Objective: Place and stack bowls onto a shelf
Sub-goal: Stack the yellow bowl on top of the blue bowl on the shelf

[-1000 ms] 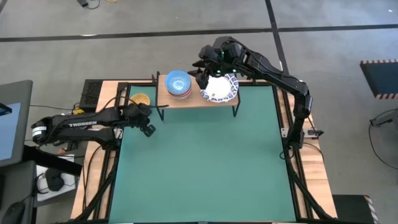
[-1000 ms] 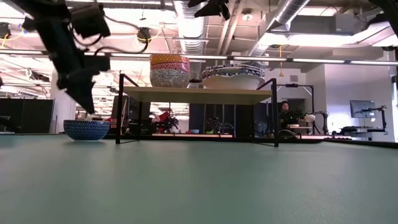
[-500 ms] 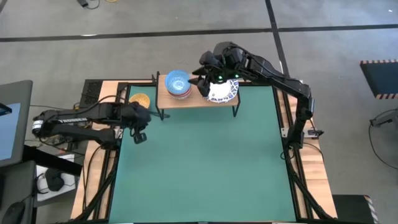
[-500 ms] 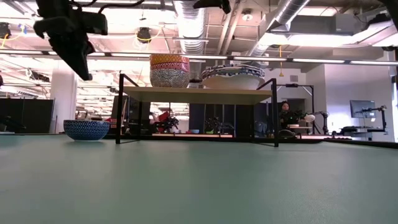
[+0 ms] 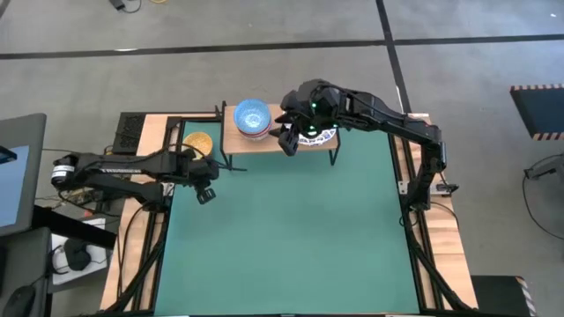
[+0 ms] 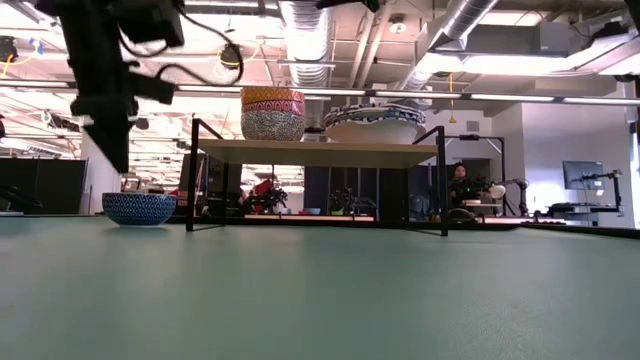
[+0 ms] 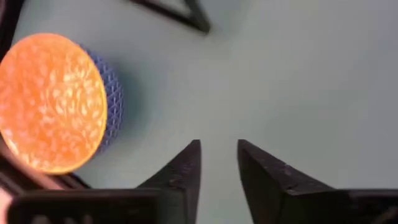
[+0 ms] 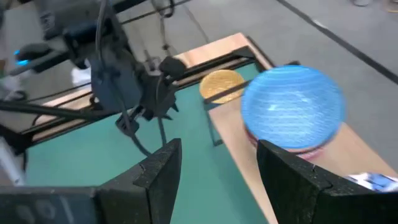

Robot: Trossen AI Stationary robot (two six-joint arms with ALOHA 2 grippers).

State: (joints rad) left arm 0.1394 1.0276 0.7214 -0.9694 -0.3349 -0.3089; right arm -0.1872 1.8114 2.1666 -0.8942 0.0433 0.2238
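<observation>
The shelf (image 5: 234,143) stands at the table's far edge. On it, left, a light blue bowl (image 5: 252,118) tops a stack of small bowls (image 6: 272,112). Right of that sit the white bowls with blue lattice rims (image 6: 375,119), partly hidden under my right arm in the high view. The yellow-orange bowl (image 5: 199,141), blue-latticed outside (image 7: 53,102), rests on the table left of the shelf. My right gripper (image 5: 289,141) hangs open over the shelf's front edge between the two stacks. My left gripper (image 5: 205,192) hovers near the yellow-orange bowl, toward the near side, its fingers a narrow gap apart (image 7: 219,144).
The green table (image 5: 291,238) stretches free from the shelf to the near edge. The shelf's black legs (image 6: 191,175) stand close to the yellow-orange bowl (image 6: 139,208). My left arm (image 8: 118,74) shows beyond the shelf's left end in the right wrist view. A person (image 6: 458,180) sits far behind.
My right gripper has drawn back from above the white bowls toward the table's near edge, ending over the shelf's front edge, still open. My left gripper has risen away from the yellow-orange bowl and shifted a little toward the near edge. No bowl has moved.
</observation>
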